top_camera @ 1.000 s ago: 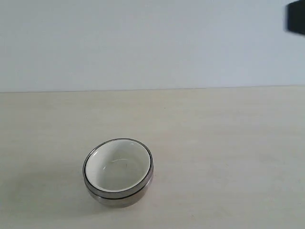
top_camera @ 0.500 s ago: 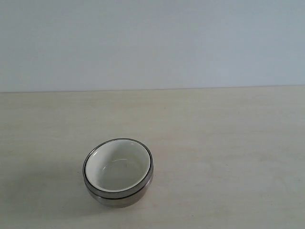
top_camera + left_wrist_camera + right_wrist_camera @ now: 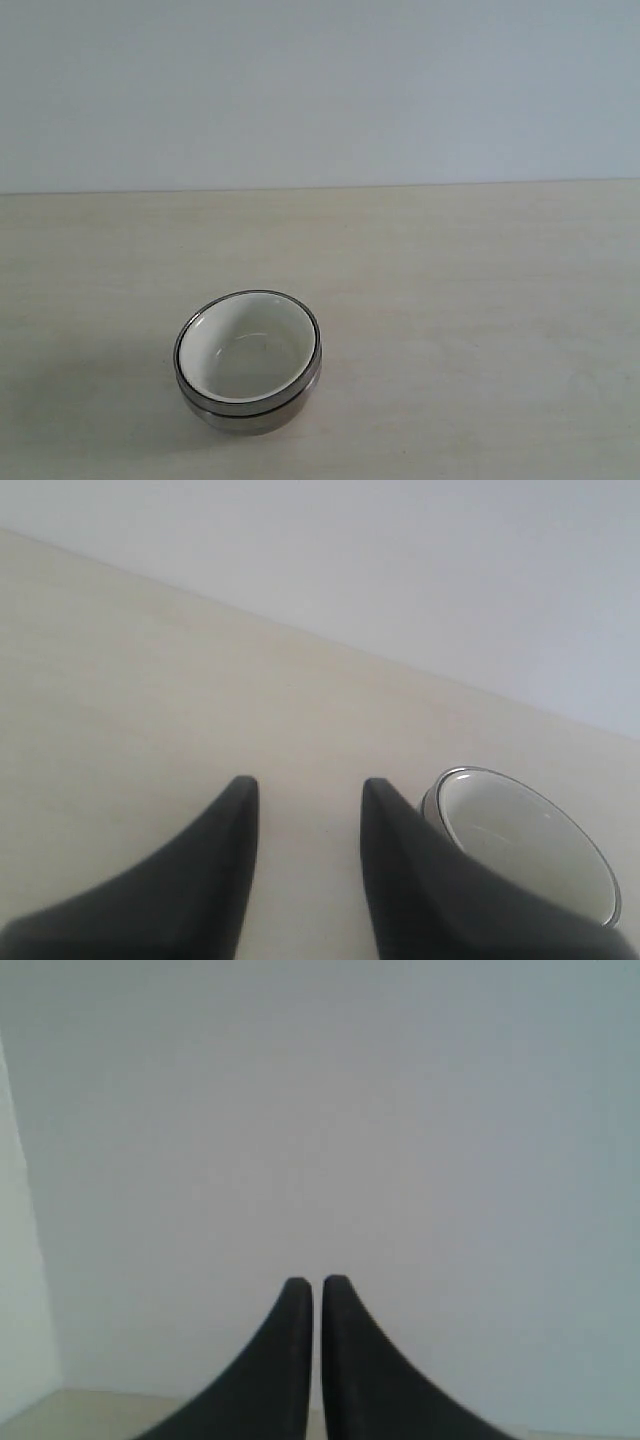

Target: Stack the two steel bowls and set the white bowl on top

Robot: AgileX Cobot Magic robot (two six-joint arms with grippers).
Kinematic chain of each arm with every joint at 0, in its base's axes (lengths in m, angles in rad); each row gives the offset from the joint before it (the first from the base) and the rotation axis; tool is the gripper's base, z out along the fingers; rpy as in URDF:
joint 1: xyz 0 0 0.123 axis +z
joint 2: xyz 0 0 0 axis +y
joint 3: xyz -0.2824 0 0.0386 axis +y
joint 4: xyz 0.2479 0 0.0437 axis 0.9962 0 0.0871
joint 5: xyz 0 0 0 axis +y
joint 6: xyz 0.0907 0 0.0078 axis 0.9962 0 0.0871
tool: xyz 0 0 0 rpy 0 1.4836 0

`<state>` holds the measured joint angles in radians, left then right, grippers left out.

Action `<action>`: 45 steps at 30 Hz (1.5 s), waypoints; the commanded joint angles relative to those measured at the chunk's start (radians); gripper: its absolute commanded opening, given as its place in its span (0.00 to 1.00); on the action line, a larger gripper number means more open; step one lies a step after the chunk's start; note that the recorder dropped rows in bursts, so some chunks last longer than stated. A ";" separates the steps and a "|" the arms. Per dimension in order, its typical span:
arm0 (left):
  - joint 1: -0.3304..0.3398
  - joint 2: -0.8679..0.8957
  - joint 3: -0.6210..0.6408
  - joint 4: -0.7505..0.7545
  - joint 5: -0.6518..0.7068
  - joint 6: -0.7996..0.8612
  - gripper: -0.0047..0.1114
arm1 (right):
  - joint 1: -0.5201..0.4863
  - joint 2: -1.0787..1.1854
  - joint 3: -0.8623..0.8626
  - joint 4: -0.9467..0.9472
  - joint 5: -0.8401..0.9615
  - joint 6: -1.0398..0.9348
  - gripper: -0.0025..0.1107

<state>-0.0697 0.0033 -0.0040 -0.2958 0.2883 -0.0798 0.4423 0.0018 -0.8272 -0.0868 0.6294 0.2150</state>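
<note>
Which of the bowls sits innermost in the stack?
The white bowl: its glossy off-white inside fills the top, while the steel bowls show only as a shiny rim and wall around it.

The white bowl [image 3: 247, 352] sits nested in the steel bowls [image 3: 255, 415], which stand on the tabletop [image 3: 480, 300] toward its near left. A wall [image 3: 320, 90] rises behind the tabletop's far edge. The left pincer [image 3: 310, 785] hangs over the tabletop, just beside the bowls.
</note>
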 commanded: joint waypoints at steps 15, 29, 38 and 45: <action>0.003 -0.003 0.004 -0.003 -0.003 0.001 0.32 | -0.358 -0.002 0.385 0.288 -0.330 -0.198 0.02; 0.003 -0.003 0.004 -0.003 -0.003 0.001 0.32 | -0.362 -0.002 0.827 0.412 -0.638 -0.245 0.02; 0.003 -0.003 0.004 -0.003 -0.003 0.001 0.32 | -0.362 -0.002 0.827 0.412 -0.576 -0.251 0.02; 0.003 -0.003 0.004 -0.003 -0.003 0.001 0.32 | -0.362 -0.002 0.827 0.394 -0.492 -0.324 0.02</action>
<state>-0.0697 0.0033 -0.0040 -0.2958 0.2883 -0.0798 0.0842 0.0055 -0.0042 0.3202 0.1303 -0.0940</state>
